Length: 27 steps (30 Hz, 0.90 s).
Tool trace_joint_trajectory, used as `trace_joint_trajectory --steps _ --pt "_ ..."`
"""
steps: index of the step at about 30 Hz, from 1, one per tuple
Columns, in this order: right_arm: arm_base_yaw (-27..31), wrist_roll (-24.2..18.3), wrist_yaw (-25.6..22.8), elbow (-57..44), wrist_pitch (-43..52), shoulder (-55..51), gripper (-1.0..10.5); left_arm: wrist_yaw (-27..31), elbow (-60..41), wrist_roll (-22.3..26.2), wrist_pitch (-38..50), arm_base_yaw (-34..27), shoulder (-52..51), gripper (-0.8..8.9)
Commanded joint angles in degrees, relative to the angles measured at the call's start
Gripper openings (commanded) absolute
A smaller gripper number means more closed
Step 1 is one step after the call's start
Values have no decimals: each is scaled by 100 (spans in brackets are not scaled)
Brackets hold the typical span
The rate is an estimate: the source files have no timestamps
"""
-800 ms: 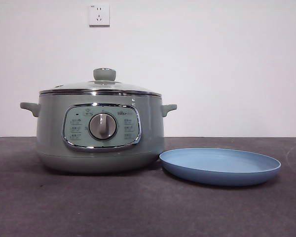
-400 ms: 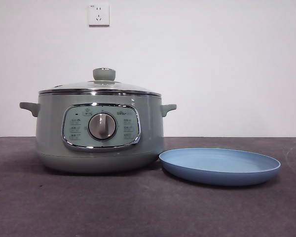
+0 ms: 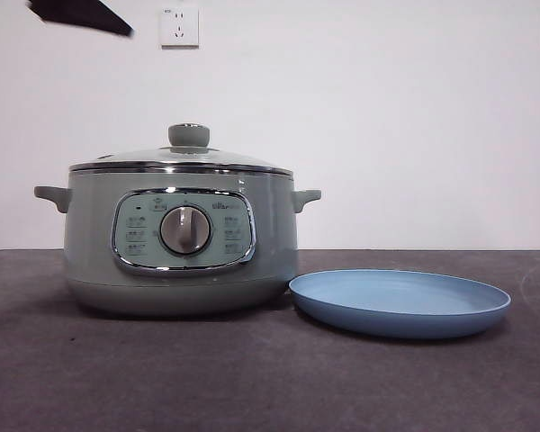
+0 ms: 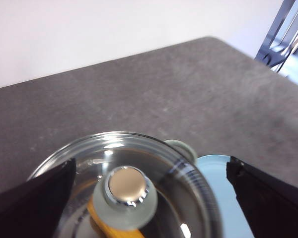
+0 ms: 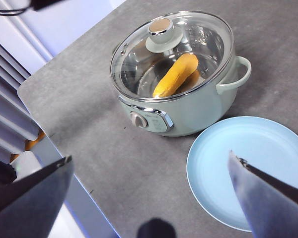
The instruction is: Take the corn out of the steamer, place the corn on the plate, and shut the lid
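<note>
The sage-green steamer [image 3: 180,243] stands at the left of the table, its glass lid [image 3: 182,158] shut on it. The corn [image 5: 176,74] lies inside under the glass; it also shows in the left wrist view [image 4: 105,224]. The light-blue plate [image 3: 400,301] lies empty just right of the steamer. My left gripper [image 4: 151,159] hangs open above the lid, its jaws wide either side of the lid's knob [image 4: 125,191] and not touching it. Its black tip [image 3: 81,13] shows at the front view's top left. My right gripper [image 5: 148,156] is open and empty, high above the table.
The dark grey table [image 3: 252,378] runs in front of the steamer and plate. A white wall with a socket [image 3: 180,27] stands behind. Past the table's edge, a rack [image 5: 10,74] and a metal frame [image 4: 283,34] stand.
A black arm tip has come into the front view at the top left, above the steamer. The steamer, lid and plate have stayed put.
</note>
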<state>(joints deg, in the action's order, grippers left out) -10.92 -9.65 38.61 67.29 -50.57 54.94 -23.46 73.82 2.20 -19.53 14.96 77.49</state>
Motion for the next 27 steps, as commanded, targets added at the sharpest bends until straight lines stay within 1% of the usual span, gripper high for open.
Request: trace_joint_trajectory --steps 1,7,10,17,21,24,27 --pt "-13 -2 9 17 28 -7 599 284 7 260 258 146 337 566" --pt "-13 2 9 17 26 -7 599 697 7 260 839 345 1029 566" --pt "-13 2 9 17 11 -7 599 734 7 260 946 407 1268 566" --pt "-11 0 7 17 -11 -7 599 992 7 260 933 501 1661 566" --pt "-11 -2 7 17 -11 -7 599 1027 7 260 909 509 1733 563" --pt "-11 -2 7 17 -11 -7 599 1270 7 260 844 527 1773 561" --pt "-11 -2 7 17 -11 -7 599 1287 7 260 706 531 1821 561"
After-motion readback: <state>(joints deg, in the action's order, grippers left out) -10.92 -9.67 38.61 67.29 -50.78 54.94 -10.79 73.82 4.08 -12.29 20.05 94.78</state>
